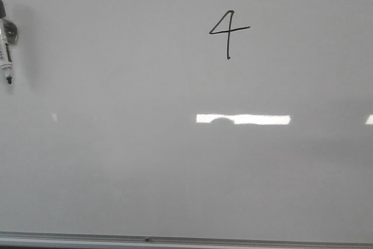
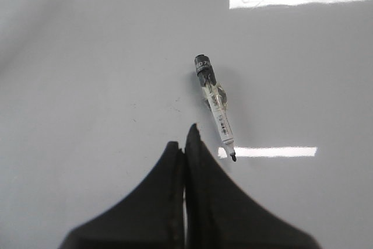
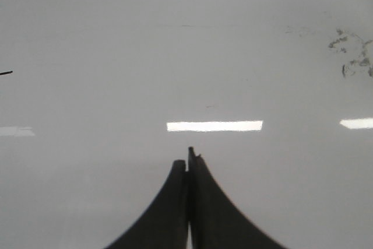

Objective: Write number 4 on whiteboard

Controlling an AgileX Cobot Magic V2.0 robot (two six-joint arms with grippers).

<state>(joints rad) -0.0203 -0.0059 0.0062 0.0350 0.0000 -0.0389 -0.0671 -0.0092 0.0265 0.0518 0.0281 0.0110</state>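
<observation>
A thin black hand-drawn number 4 stands on the glossy pale whiteboard, right of centre toward the far side. A black-and-white marker lies at the board's left edge with its bare tip toward me. It also shows in the left wrist view, lying just beyond my fingertips. My left gripper is shut and empty, a little short of the marker. My right gripper is shut and empty over the bare board. Neither gripper shows in the front view.
A thin metal rail runs along the board's near edge. Bright light-glare bars lie across the board. Faint grey smudges of old ink mark the board in the right wrist view.
</observation>
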